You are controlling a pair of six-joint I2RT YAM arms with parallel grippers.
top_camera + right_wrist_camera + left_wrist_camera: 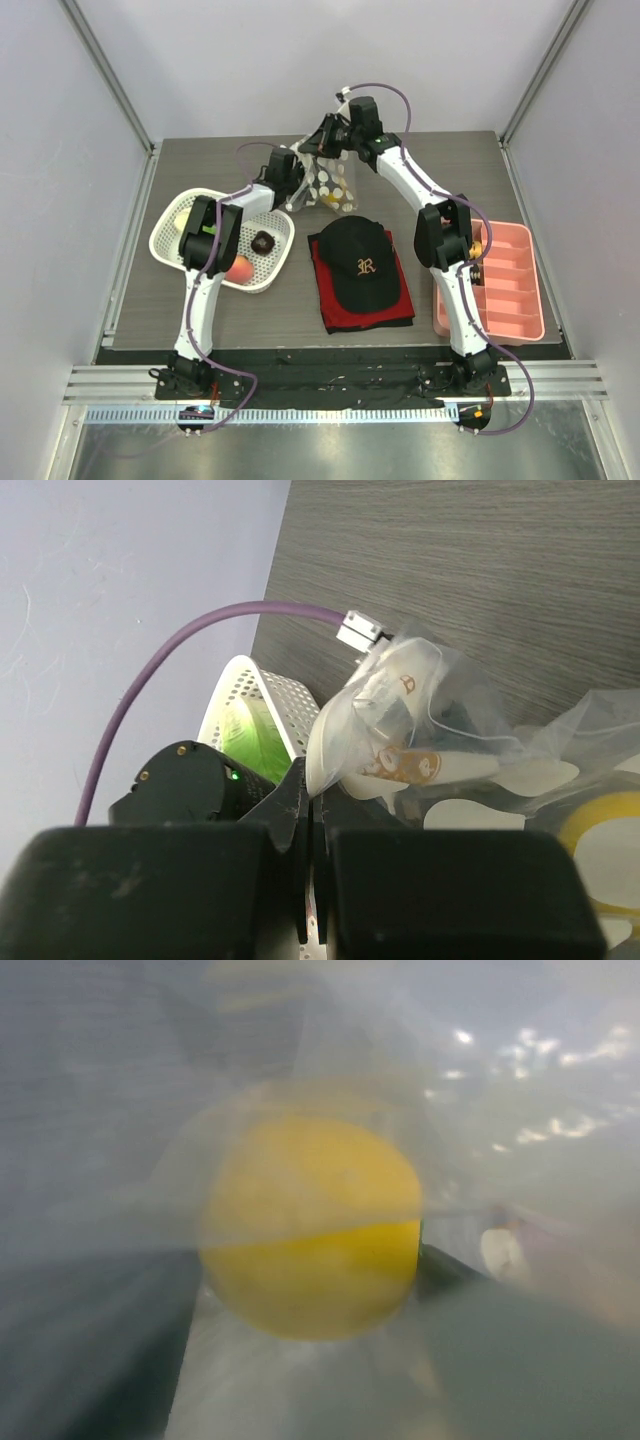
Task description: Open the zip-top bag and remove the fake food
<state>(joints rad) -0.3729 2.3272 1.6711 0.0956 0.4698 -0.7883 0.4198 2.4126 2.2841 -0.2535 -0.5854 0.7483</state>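
Note:
The zip-top bag hangs at the back middle of the table, clear with white dots. My right gripper is shut on its top edge and holds it up. My left gripper is pushed into the bag from the left. In the left wrist view, hazy plastic covers the lens. The yellow citrus sits between my dark fingers, touching both. The citrus also shows low in the bag. The peach, the dark brown ball and the green vegetable lie in the white basket.
A black cap lies on a folded red cloth just in front of the bag. A pink compartment tray stands at the right edge. The basket rim is close under the bag's left side.

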